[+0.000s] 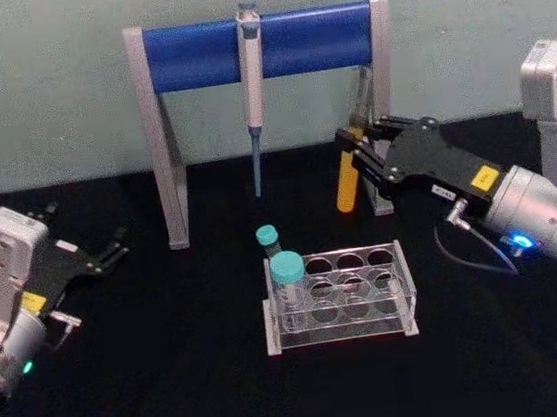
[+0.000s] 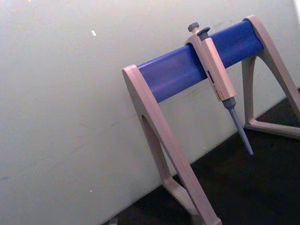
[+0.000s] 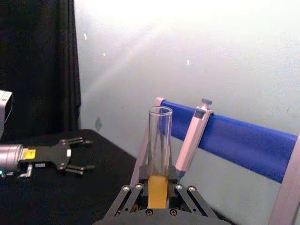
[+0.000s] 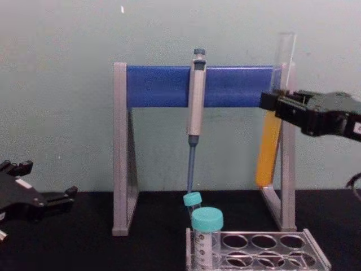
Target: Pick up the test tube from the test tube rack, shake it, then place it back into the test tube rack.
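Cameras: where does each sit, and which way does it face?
Head view: up high, looking down on the test tube rack; left gripper and right gripper at its sides.
Chest view: lower, looking level at the pipette stand; both grippers at the edges.
Left wrist view: faces the pipette.
Right wrist view: over its own gripper, holding the test tube.
All four share the pipette stand.

The right tool (image 4: 272,107) hides the middle of the test tube (image 4: 267,152); chest view crops the test tube rack (image 4: 278,243).

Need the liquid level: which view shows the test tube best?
Chest view: the test tube, in the right gripper, shows full length. Head view foreshortens it; right wrist view hides its bottom. Left gripper lies parked.
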Controlling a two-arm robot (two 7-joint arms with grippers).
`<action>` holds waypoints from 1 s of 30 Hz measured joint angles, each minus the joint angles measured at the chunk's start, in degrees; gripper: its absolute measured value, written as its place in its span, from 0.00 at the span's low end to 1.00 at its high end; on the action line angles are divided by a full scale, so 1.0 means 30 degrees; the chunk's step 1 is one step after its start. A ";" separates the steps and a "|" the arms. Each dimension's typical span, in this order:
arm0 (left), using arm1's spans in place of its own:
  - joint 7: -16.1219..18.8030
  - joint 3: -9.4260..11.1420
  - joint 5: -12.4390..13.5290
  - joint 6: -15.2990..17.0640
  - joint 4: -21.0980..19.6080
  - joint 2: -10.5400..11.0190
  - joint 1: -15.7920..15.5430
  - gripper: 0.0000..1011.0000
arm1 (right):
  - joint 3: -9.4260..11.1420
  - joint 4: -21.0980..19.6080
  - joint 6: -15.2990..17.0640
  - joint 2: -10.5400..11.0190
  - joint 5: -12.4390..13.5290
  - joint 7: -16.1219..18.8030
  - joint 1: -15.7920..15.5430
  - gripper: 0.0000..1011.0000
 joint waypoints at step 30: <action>-0.0001 -0.0001 0.0000 0.0000 0.0000 0.0000 0.0000 0.99 | 0.0746 -0.1074 0.1133 0.0642 -0.0566 -0.1023 -0.1012 0.22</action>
